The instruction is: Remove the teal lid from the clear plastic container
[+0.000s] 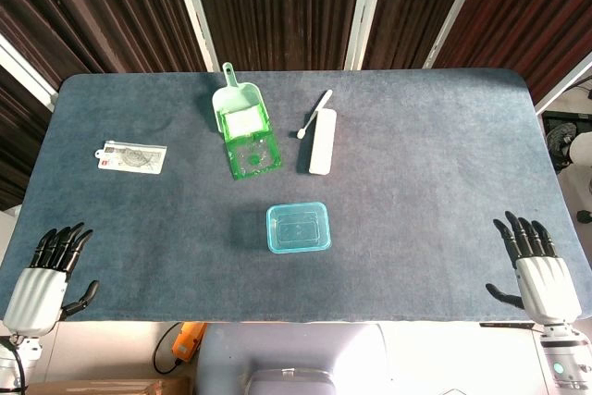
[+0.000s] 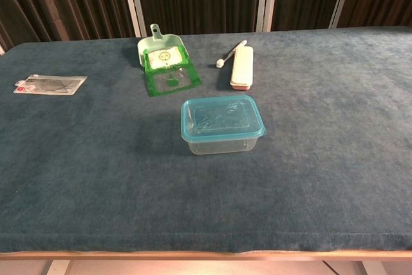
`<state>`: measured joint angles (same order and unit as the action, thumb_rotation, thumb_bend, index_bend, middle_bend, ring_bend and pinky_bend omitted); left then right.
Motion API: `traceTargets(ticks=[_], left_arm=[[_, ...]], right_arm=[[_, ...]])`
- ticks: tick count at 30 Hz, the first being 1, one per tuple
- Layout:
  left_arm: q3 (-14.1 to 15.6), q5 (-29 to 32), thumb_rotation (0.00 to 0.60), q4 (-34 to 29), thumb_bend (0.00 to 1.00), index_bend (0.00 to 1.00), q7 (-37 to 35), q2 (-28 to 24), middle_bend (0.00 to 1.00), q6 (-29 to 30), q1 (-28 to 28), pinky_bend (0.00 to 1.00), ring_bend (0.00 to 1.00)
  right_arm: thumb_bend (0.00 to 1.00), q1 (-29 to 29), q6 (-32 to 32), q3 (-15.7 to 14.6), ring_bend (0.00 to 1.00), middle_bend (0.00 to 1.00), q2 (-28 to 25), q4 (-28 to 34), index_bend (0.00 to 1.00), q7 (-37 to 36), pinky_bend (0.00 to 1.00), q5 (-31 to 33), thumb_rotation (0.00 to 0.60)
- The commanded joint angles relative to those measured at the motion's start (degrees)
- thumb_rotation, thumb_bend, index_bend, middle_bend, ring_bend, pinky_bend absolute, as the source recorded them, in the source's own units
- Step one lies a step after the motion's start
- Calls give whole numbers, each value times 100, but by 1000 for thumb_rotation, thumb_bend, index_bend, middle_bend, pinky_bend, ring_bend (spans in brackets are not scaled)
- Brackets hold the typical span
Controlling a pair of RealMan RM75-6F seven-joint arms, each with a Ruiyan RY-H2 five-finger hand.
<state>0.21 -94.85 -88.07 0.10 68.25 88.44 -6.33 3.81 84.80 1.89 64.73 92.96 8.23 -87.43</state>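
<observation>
The clear plastic container [image 2: 222,140] sits on the blue-grey surface [image 1: 435,164] roughly midway between the two hands and further out from both, toward the middle of the surface. Its teal lid [image 2: 221,118] is on top of it, lying flat and covering the opening, with the teal rim running all the way round.

The left hand [image 1: 48,270] is held above the near left corner of the surface, holding nothing, its dark fingers [image 1: 65,242] stretched out and a little apart, thumb out to the side. The right hand [image 1: 539,270] is held above the near right corner in much the same way: empty, fingers extended and spread, thumb pointing inward. Both hands are well apart from the container, and only the head view shows them.

Beyond the container, further from the hands, a green scoop [image 1: 239,104] lies with its handle pointing away, and a green transparent packet [image 1: 252,153] lies just at its near edge, touching or overlapping it. To the right of these sits a white oblong case [image 1: 322,141] with a small white spoon-like stick [image 1: 314,115] beside its far end. Ahead of the left hand, near the left edge, lies a flat clear packet [image 1: 132,157] with printed markings
</observation>
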Motion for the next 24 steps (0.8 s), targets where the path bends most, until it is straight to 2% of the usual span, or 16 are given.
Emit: traceTargets(ticks=[1,8,10,11,14,18,20,24], left_arm=[[19,-17,600,-25,329,0,-20,0,0,-17,-6,22,0],[89,-227,600,-8,300,0,-215,83,0,-167,-153,20,0],[179,-680,600,108,290,0,-767,337,0,-271,-423,16,0],[200,-1034,600,131,286,0,-1150,606,0,-448,-734,12,0],[61,-1262,600,473,267,0,-1317,1094,0,-686,-1166,4,0],[27,-1105,600,216,260,0,-1522,1388,0,-1520,-1700,0,0],[-80,-891,600,104,261,0,-1447,1547,0,-1950,-1945,0,0],[-352,-507,600,215,262,0,-1168,2070,0,-2324,-2231,0,0]], right_arm=[[209,-6,-1,-9,0,0,-4,1,0,-1,0,-5,600],[209,-21,-15,-35,0,0,-36,19,0,-17,0,-9,600],[210,-53,12,-65,0,0,-81,46,0,-32,0,-34,600],[210,-83,40,-96,0,0,-108,53,0,-41,0,-63,600],[209,-91,47,-126,0,0,-162,60,0,-125,0,-126,600],[209,-84,74,-111,0,0,-180,61,0,-252,0,-171,600],[210,-83,74,-107,0,0,-192,60,0,-302,0,-176,600],[209,-66,20,-119,0,0,-261,73,0,-439,0,-181,600]])
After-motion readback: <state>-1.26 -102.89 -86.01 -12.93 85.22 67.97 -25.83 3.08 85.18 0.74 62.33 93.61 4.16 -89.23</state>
